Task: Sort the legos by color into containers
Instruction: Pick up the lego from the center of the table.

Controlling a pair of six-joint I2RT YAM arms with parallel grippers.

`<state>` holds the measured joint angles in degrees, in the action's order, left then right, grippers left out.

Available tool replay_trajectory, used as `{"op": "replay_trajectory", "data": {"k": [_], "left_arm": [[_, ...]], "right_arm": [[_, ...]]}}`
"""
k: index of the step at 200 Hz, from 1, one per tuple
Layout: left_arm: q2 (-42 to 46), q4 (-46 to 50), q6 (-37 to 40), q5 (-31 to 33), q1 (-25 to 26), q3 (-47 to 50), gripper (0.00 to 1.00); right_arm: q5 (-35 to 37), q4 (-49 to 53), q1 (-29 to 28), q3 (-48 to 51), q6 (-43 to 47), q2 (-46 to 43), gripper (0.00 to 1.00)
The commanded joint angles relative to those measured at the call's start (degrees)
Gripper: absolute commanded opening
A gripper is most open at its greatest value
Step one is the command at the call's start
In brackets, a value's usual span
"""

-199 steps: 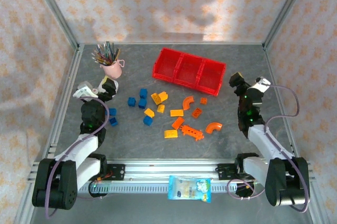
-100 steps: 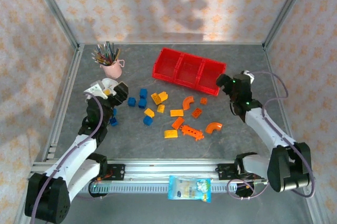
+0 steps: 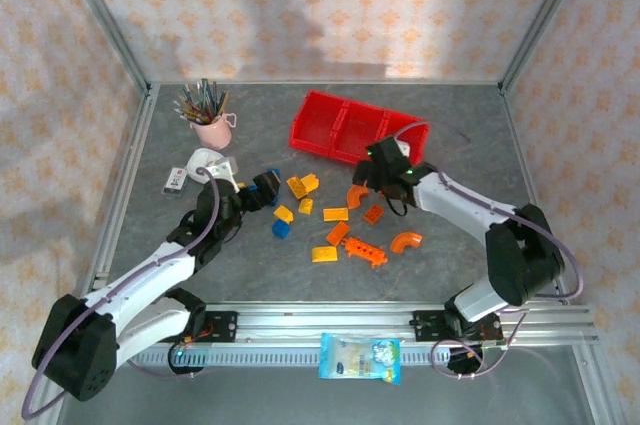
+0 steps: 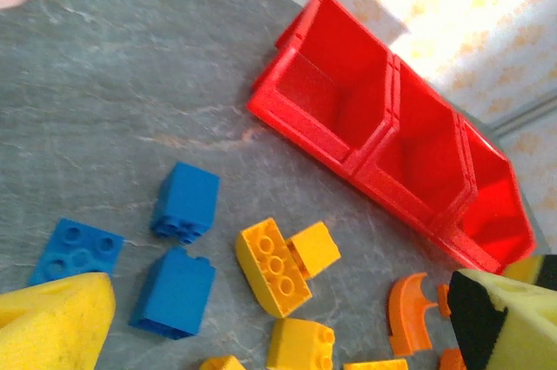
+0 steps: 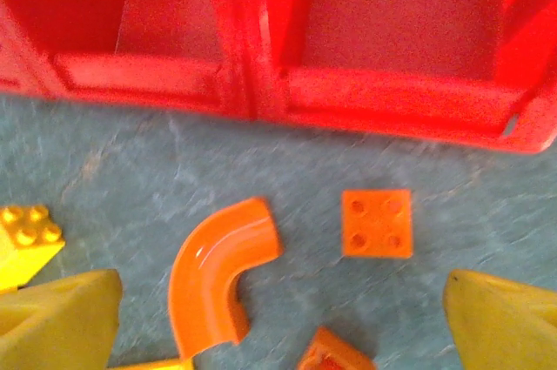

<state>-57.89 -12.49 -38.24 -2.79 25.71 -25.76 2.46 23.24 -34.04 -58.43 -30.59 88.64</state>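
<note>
The legos lie scattered on the grey table. There are blue bricks [image 3: 281, 229] [image 4: 185, 201], yellow bricks [image 3: 298, 186] [image 4: 274, 267], orange arches [image 3: 405, 242] [image 5: 218, 287], a small orange square [image 5: 376, 223] and a long studded orange piece [image 3: 365, 251]. The red containers [image 3: 345, 130] [image 4: 392, 135] [image 5: 261, 83] stand behind them and look empty. My left gripper [image 3: 262, 188] [image 4: 287, 335] hovers open over the blue and yellow bricks. My right gripper [image 3: 383, 171] [image 5: 283, 326] is open above an orange arch, just in front of the containers. Neither holds anything.
A pink cup of pencils [image 3: 208, 115] stands at the back left, with a small white device [image 3: 175, 180] in front of it. A plastic packet [image 3: 360, 358] lies on the front rail. Metal posts frame the table's sides.
Both arms have reached inward. The left gripper moved right from the table's left side to the blue bricks. The right gripper swung left from the right side to the orange arch.
</note>
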Motion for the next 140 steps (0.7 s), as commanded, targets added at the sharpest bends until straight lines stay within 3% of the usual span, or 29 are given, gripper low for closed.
{"op": "replay_trajectory", "data": {"k": [1,88,140], "left_arm": [[-2.12,0.74,-2.19,2.33,1.17,-2.08,0.99],[-5.42,3.28,-1.4,4.26,1.24,-5.27,0.99],[-5.87,5.66,-0.7,4.98,1.23,-6.41,0.99]], "right_arm": [[4.66,4.36,-1.49,-2.24,-5.65,2.75,0.92],[6.29,3.28,-5.0,-8.7,-11.5,14.33,0.85],[6.15,2.73,-5.14,-11.72,-12.22,19.23,0.72]]}}
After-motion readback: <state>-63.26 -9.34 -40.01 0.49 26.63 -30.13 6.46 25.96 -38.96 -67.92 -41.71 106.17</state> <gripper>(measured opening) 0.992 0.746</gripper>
